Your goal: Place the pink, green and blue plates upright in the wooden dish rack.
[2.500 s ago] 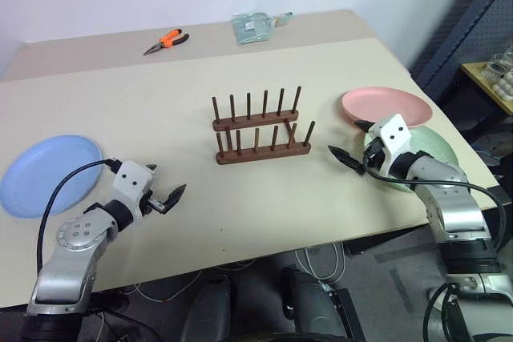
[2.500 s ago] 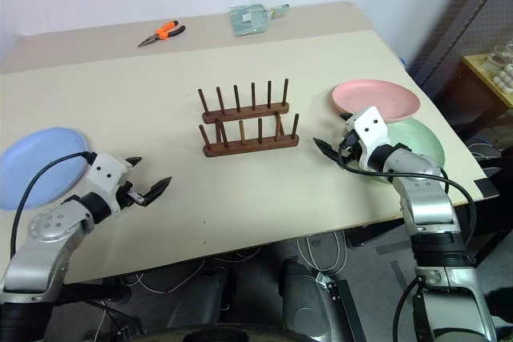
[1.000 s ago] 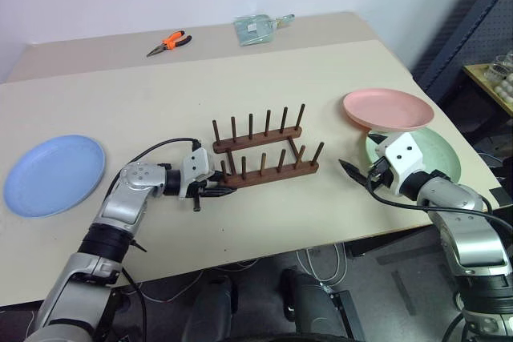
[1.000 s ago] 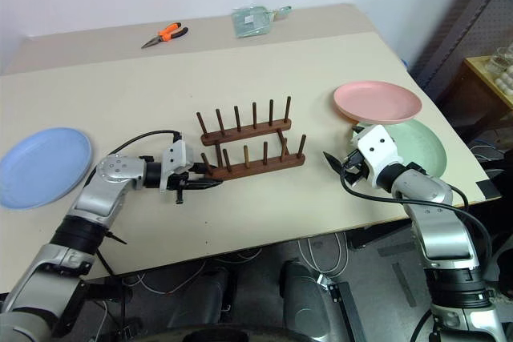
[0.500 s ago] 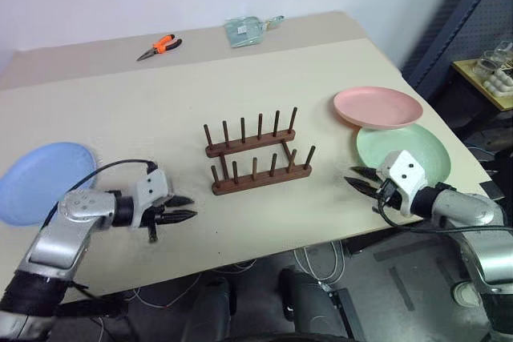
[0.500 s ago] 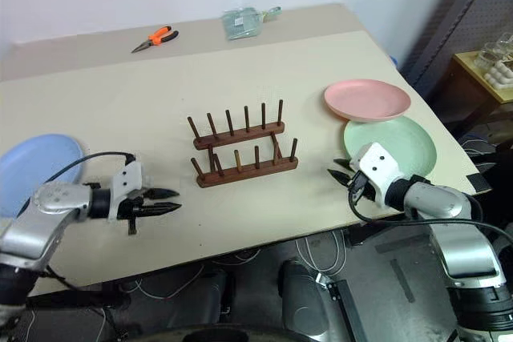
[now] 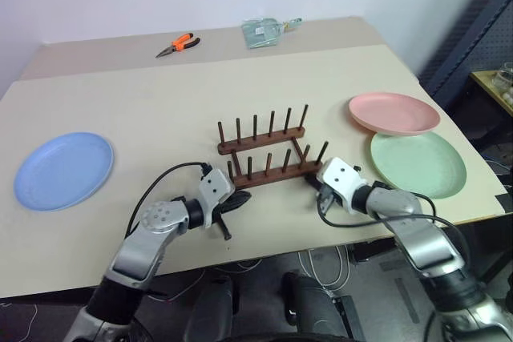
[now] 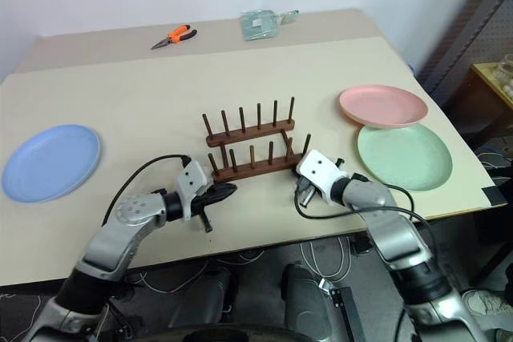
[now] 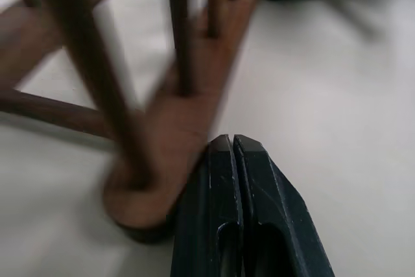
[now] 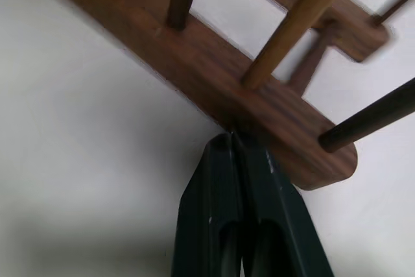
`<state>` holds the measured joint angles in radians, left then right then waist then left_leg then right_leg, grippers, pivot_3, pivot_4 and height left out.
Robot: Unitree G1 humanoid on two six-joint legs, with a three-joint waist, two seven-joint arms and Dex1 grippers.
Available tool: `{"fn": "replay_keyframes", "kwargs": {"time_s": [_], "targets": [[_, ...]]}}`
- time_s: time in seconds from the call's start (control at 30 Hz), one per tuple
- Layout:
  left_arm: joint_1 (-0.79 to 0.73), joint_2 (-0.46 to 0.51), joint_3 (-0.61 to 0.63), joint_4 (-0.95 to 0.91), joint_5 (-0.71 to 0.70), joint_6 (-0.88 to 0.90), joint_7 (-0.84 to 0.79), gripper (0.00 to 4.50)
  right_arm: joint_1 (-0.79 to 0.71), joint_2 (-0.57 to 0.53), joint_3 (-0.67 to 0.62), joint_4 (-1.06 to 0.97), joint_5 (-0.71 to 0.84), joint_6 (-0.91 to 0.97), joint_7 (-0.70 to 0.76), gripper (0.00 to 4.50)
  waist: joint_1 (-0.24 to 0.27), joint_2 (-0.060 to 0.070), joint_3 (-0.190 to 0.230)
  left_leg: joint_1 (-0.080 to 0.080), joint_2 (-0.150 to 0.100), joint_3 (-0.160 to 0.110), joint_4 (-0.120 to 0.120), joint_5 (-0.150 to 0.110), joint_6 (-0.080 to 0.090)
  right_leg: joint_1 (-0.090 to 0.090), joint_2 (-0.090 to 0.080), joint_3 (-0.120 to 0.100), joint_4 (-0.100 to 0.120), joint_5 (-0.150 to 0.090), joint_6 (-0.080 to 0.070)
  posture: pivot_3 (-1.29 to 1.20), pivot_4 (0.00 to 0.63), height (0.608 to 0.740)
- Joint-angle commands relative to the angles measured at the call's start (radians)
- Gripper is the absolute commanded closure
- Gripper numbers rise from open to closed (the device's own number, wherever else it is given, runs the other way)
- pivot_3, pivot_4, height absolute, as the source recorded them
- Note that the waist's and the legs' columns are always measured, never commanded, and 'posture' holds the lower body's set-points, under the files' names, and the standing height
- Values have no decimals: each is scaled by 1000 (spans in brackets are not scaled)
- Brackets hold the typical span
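The wooden dish rack point(image 7: 270, 154) stands empty mid-table point(image 7: 160, 110). The left tool point(image 9: 232, 148) and right tool point(image 10: 232, 139), both clenched on nothing, press their tips against the near bar's opposite ends. The blue plate point(image 7: 64, 170) lies flat far left; the pink plate point(image 7: 393, 113) and green plate point(image 7: 417, 163) lie right

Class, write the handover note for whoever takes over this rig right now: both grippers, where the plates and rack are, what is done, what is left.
Left gripper: shut, empty, tips at the rack's near-left end.
Right gripper: shut, empty, tips against the near bar's right end.
Wooden dish rack: table centre, no plates in it.
Blue plate: flat, far left.
Pink plate and green plate: flat at right, pink overlapping green's rim.
Done: nothing racked.
Left: all three plates.
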<state>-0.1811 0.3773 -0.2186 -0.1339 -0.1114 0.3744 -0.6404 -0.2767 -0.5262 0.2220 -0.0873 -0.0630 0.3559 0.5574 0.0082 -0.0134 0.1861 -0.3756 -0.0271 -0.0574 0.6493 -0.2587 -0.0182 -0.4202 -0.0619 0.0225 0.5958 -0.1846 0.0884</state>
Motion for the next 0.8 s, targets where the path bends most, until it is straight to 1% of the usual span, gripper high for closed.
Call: {"fn": "replay_keyframes", "kwargs": {"time_s": [0.03, 0.2, 0.3, 0.4, 0.5, 0.57, 0.67, 0.73, 0.8], "targets": [[-18, -13, 29, 128, 68, 4, 110, 4430, -46, 28, -9, 77, -31, -21, -45, 4488, -2, 0, -1, 0, 0, 0, -1, 0, 0, 0, 0, 0, 0, 0, 0, 0, 150, 739], [-77, -36, 51, 224, 76, -29, 181, 4430, -93, 46, -5, 148, -52, -62, -57, 4488, -7, 0, -1, 1, 0, 0, -1, 0, 0, 1, 1, 0, 0, 0, 0, 0, 150, 739], [-89, -48, 58, 245, 70, -46, 197, 4430, -102, 41, -34, 144, -33, -66, -48, 4488, -18, 0, -2, 2, 0, 0, -2, 0, 0, 1, 1, 0, 0, 0, 0, 0, 150, 739], [-71, -47, 53, 198, 43, -52, 160, 4500, -82, -20, -89, 59, -7, -89, -10, 3662, -20, 0, -1, 1, 0, 0, -2, 0, 0, 1, 1, 0, 1, 0, 0, 0, 150, 739], [-26, -39, 41, 103, -5, -60, 88, 4500, -56, -129, -176, -47, 3, -109, 32, 2224, -20, 1, -1, 0, 0, 0, -2, 0, 0, 0, 0, 0, 0, 0, 1, 0, 150, 739], [2, -39, 45, 35, -54, -52, 42, 4500, -53, -210, -231, -67, -13, -105, 40, 1278, -21, 0, -1, 0, 0, 0, -3, 0, 0, -1, 0, 0, 0, -1, 1, 0, 150, 739], [22, -34, 41, -48, -121, -22, -21, 4500, -63, -324, -248, -16, -92, -142, 34, 1278, -20, 0, 0, -1, 0, 0, -3, 0, 1, -2, 0, 0, -1, -1, 1, 0, 150, 739], [23, -28, 33, -74, -135, -10, -45, 4500, -71, -369, -230, 27, -129, -173, 32, 1278, -20, -1, 1, -2, 0, 1, -3, 0, 1, -2, 0, 0, -1, -1, 1, 0, 150, 739], [17, -24, 21, -92, -141, -3, -65, 4500, -90, -401, -199, 110, -180, -218, 26, 1278, -22, -1, 1, -2, 0, 1, -3, 0, 1, -3, 0, 0, -1, -1, 1, 0, 150, 739]]}}
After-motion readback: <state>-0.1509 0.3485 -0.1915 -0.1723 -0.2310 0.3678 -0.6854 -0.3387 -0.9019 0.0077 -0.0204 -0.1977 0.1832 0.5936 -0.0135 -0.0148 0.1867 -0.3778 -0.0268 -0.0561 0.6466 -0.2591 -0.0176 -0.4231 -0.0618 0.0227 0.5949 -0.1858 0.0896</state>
